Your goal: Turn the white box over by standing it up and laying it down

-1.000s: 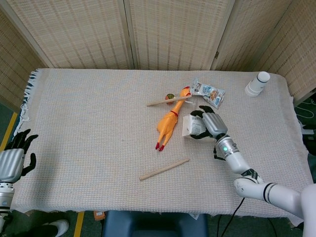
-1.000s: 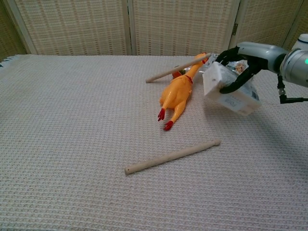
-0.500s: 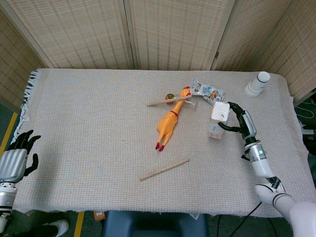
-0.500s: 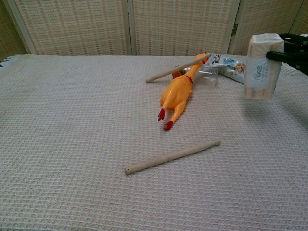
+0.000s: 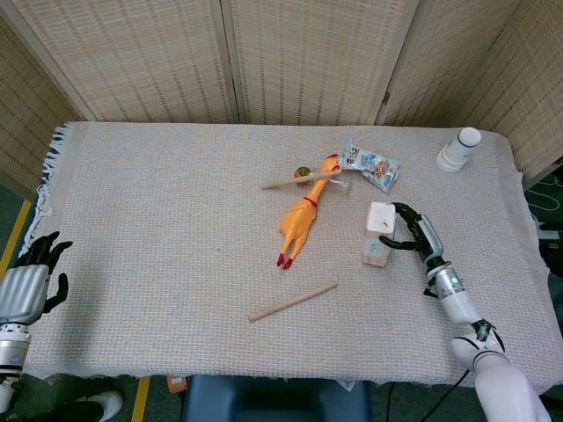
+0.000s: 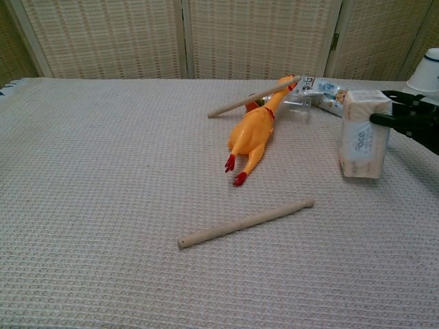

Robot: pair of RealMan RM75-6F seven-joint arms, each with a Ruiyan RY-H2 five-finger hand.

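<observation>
The white box [image 5: 377, 234] [image 6: 363, 133] stands upright on its short end on the cloth, right of the rubber chicken. My right hand [image 5: 414, 233] [image 6: 413, 120] reaches in from the right and grips the box near its top, dark fingers [image 6: 384, 118] against its upper side. The thumb lies across the near side of the box. My left hand [image 5: 28, 283] hangs off the table's front left corner with its fingers apart and nothing in it; only the head view shows it.
A yellow rubber chicken [image 5: 303, 217] [image 6: 255, 131] lies mid-table, a wooden stick [image 5: 297, 180] [image 6: 252, 98] and a small ball [image 5: 303, 172] at its head. A dowel [image 5: 293, 301] [image 6: 245, 223] lies nearer the front. A snack packet [image 5: 374, 166] and a white cup [image 5: 459, 149] sit at the back right.
The right hand carried the tilted box away from the chicken to the right, turned it upright in the air, then lowered it onto the cloth. The left hand has barely moved.
</observation>
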